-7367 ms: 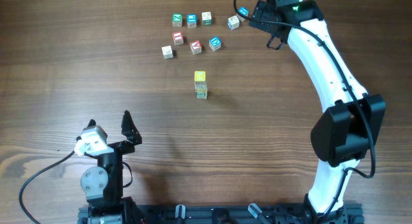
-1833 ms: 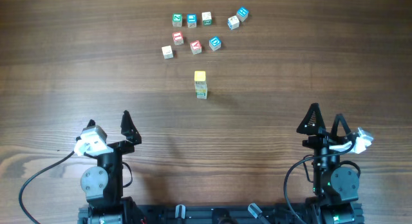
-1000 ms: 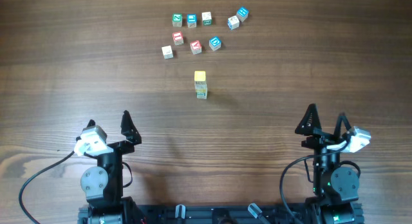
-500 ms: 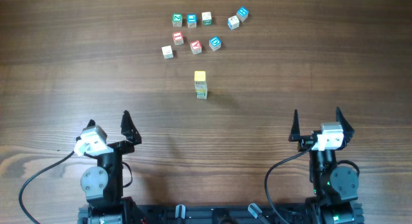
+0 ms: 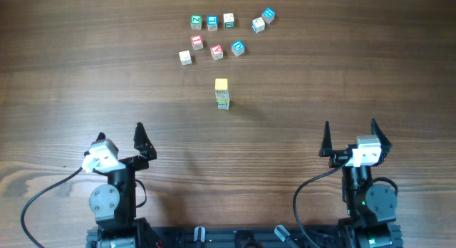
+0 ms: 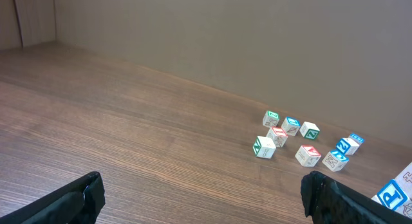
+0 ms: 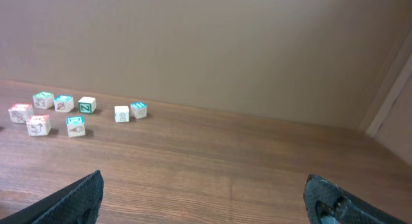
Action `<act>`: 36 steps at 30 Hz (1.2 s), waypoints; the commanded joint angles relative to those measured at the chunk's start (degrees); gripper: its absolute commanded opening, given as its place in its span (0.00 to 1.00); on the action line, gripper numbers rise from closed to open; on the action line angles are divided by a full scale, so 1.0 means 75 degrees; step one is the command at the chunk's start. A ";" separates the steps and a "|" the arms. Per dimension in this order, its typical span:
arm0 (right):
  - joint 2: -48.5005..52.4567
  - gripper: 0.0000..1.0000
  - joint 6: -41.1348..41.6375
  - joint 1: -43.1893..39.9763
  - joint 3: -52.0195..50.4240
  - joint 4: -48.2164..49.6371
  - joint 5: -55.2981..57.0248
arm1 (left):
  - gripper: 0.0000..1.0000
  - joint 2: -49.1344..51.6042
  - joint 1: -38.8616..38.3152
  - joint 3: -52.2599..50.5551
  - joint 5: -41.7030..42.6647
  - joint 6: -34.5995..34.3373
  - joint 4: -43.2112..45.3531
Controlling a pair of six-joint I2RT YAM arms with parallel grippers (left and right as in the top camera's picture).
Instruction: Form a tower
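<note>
Wooden cubes, small and probably light, make up the tower (image 5: pixel 222 95). It stands alone near the middle of the table (image 5: pixel 71 70), well apart from both arms. A yellow cube (image 5: pixel 221 84) caps it, and the pale cubes beneath carry green markings. From overhead their number cannot be counted. Beyond it, towards the far edge, the loose cubes (image 5: pixel 216 52) lie in a scattered cluster, none of them touching the stack.

The left gripper (image 5: pixel 120 132) and the right gripper (image 5: pixel 350 128) sit at the near edge. Each has its jaws spread wide and holds nothing. In both wrist views only bare wood lies between the dark fingertips.

The cubes look stiff and smooth-faced, so a firm pinch should not mark them, but the slim, unfixed stack would likely topple at a sideways nudge. A loose cube is best taken by two opposite flat sides, midway up, leaving its underside free. It can then be lowered straight onto the yellow cap and released without any drag. The tower itself is better left ungripped.
</note>
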 commanded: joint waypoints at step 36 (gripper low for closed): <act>0.0038 1.00 0.0801 -0.0032 -0.0020 -0.0026 -0.0125 | 1.00 -0.0061 -0.0032 -0.0003 -0.0044 0.0122 -0.0044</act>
